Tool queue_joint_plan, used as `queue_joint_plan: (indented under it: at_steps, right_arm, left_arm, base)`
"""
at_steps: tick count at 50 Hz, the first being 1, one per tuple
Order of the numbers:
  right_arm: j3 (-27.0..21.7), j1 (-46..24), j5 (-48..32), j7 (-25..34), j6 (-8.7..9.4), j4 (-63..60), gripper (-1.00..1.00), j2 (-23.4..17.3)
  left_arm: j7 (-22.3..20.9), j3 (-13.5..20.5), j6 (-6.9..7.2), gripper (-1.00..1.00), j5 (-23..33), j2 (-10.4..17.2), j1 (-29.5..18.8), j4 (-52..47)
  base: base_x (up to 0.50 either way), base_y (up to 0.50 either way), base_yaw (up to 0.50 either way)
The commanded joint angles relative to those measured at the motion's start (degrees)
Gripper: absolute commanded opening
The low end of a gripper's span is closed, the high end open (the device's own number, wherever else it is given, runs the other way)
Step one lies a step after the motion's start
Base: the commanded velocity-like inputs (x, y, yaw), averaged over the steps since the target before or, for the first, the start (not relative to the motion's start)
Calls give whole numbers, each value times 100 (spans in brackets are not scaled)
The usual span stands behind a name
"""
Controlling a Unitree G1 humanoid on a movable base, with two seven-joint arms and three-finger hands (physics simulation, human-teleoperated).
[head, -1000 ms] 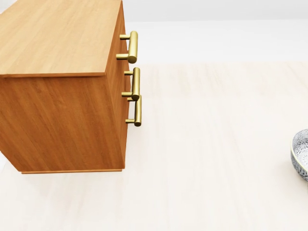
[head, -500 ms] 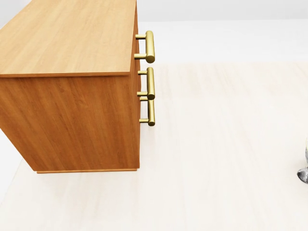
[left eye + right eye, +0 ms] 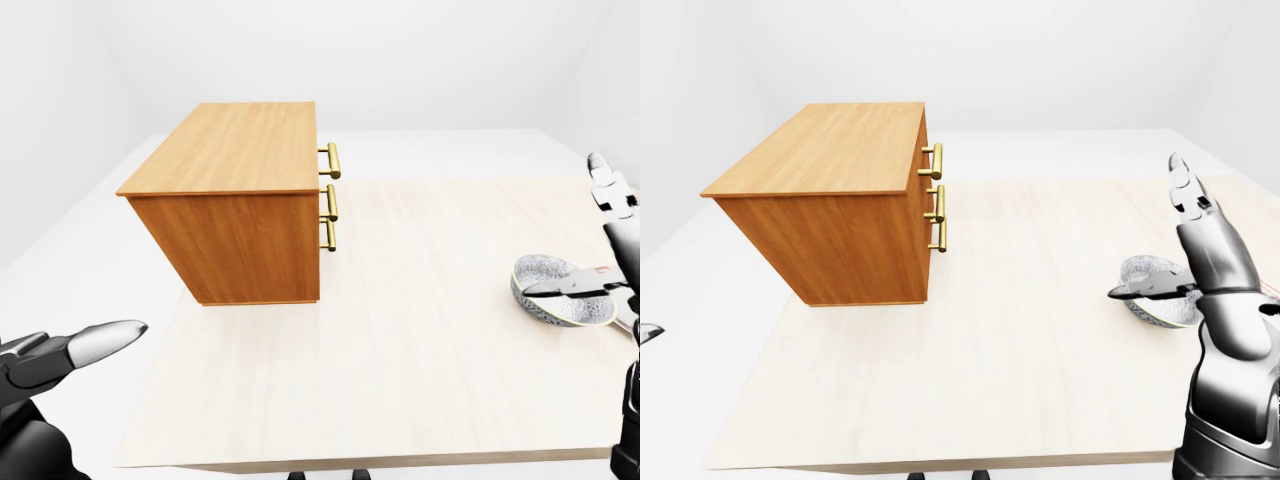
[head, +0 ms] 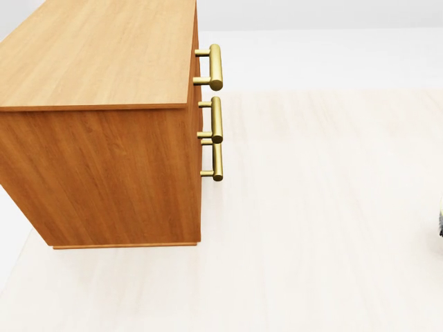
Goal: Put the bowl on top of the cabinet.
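The wooden cabinet (image 3: 235, 200) stands on the left part of the pale tabletop (image 3: 400, 340), its flat top bare and its brass handles (image 4: 216, 111) facing the view's right. The patterned grey bowl (image 3: 548, 290) rests on the table at the right of the left-eye view. My right hand (image 3: 1145, 228) is at the bowl, open. One finger (image 3: 1188, 195) points up, and another (image 3: 1145, 290) lies across the bowl's rim. My left hand (image 3: 80, 345) hangs open at the lower left, off the table and far from both. The head view shows mostly the cabinet.
The table's near edge (image 3: 380, 462) runs along the bottom of the left-eye view, its left edge (image 3: 150, 370) below the cabinet. White floor and walls surround it. Between cabinet and bowl lies a wide stretch of tabletop.
The head view shifted: the cabinet slid right in the picture and the bowl slipped out past the right edge. Over the last half second almost nothing changed.
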Motion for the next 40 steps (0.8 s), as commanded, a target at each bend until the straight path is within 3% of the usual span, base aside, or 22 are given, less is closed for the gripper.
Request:
queue_joint_plan:
  at_steps: [1,9,10,11,29,40]
  right_arm:
    - [324,-361,-1326,932,0,2468,100,-921]
    - [424,-483,-1525,1023,0,3076,100,-1008]
    - [1160,-606,-2086,511,0,4948,100,-1027]
    - [1229,-677,-2098,427,-67,5214,100,-1058]
    - [1414,-756,-2068,307,-70,5473,100,-1114]
    - [1527,-912,-2048,135,-205,5955,100,-1230]
  left_arm:
    - [48,29,0,100,-64,48,-30,1]
    - [44,29,0,100,-63,49,-23,9]
    - [45,36,0,100,-66,38,-21,21]
    - [46,32,0,100,-61,39,-21,28]
    - [95,30,0,100,-103,79,-57,12]
    - [71,27,0,100,-88,63,-32,22]
  base:
    - [0,0,0]
    - [0,0,0]
    - [0,0,0]
    - [0,0,0]
    - [0,0,0]
    - [0,0,0]
